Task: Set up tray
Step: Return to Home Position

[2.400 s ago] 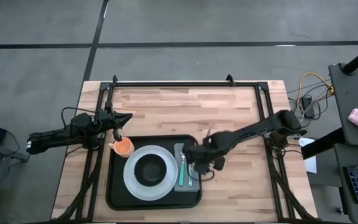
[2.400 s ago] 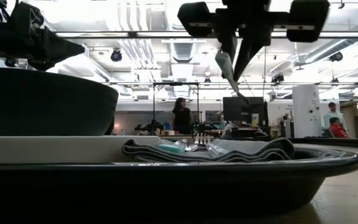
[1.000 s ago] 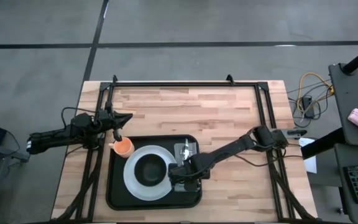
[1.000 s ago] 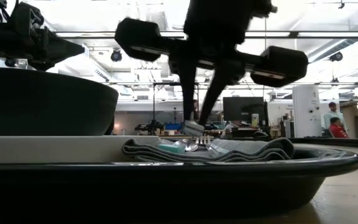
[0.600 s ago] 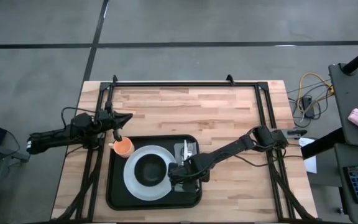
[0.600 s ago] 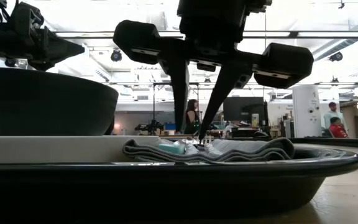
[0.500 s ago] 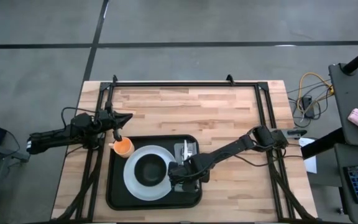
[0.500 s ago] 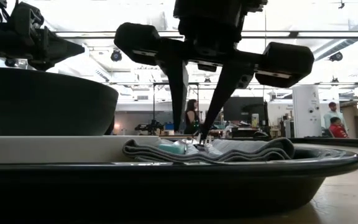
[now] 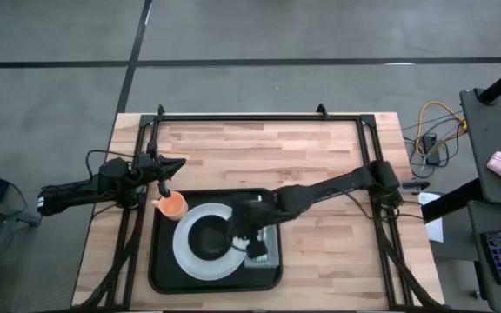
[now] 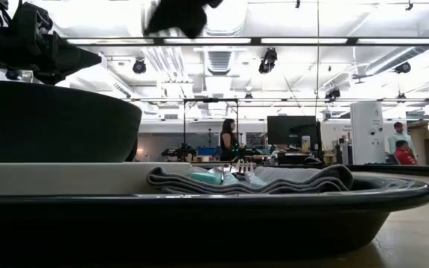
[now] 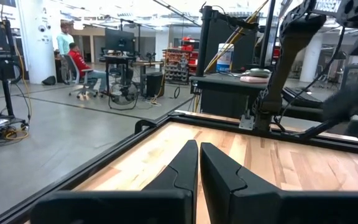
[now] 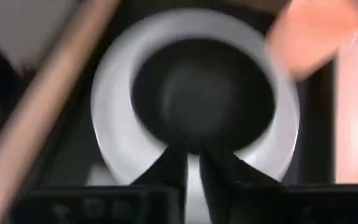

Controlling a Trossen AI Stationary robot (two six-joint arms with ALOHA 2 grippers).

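The black tray (image 9: 158, 261) lies near the table's near edge. It carries a white plate (image 9: 183, 256) with a black bowl (image 9: 205, 236), and a folded grey napkin (image 9: 268, 254) (image 10: 289, 179) with teal-handled cutlery (image 9: 255, 250) (image 10: 207, 177) on top. An orange cup (image 9: 173, 205) stands at the tray's far left corner. My right gripper (image 9: 237, 228) (image 12: 192, 168) hovers, shut and empty, above the bowl's right side. My left gripper (image 9: 167, 184) (image 11: 198, 163) waits shut just beyond the cup.
Bare wooden tabletop (image 9: 259, 156) stretches beyond the tray and to its right. A black frame rail (image 9: 259, 116) runs along the far edge, and side rails (image 9: 377, 226) run down both sides. People show in the room behind the table.
My right gripper came down with a silver utensil onto the napkin and let it go there. It then rose to the top edge of the low view and swung toward the table's left, over the bowl. The utensil stays on the napkin.
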